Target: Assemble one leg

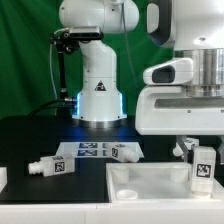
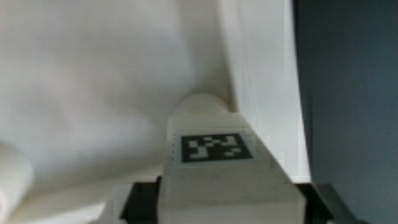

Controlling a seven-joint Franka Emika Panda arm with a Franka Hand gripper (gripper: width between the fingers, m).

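My gripper (image 1: pixel 201 166) is at the exterior view's right, shut on a white leg (image 1: pixel 202 168) with a square tag, held upright over the near right part of the large flat white panel (image 1: pixel 150 184). In the wrist view the leg (image 2: pixel 217 150) fills the space between my dark fingers (image 2: pixel 150 200), its tag facing the camera, with the panel's white surface (image 2: pixel 107 90) close below. Three more legs lie on the black table: one (image 1: pixel 49 167) at the left, one (image 1: pixel 125 152) by the marker board and one behind the gripper.
The marker board (image 1: pixel 88 151) lies flat in front of the robot base (image 1: pixel 98 95). A white object's edge (image 1: pixel 3 178) shows at the far left. A green backdrop stands behind.
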